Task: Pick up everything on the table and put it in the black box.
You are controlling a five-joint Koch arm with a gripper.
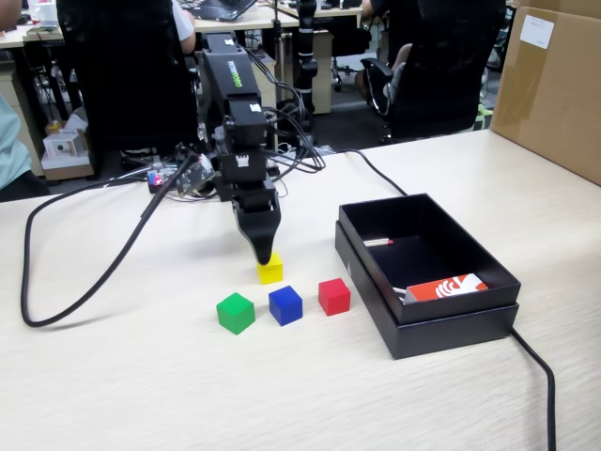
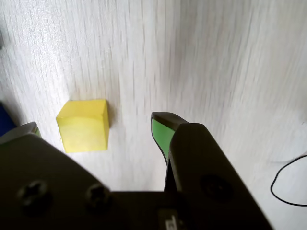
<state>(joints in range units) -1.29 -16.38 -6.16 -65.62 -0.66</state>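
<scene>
- Right now the gripper (image 1: 266, 256) hangs mid-frame just above the yellow cube (image 1: 269, 271); the wrist view shows its jaws parted, empty, the cube (image 2: 84, 125) between them.
- Green cube (image 1: 236, 312), blue cube (image 1: 285, 304) and red cube (image 1: 333, 296) line up below.
- Black box (image 1: 441, 327) sits right of them on the table (image 1: 141, 395).

Black arm (image 1: 235, 122), green logo, green-padded end effector (image 2: 96, 132), screws.

Yellow cube (image 1: 269, 271) behind green (image 1: 236, 312), blue (image 1: 285, 304), red (image 1: 333, 296); black box (image 1: 441, 324) right.
</scene>
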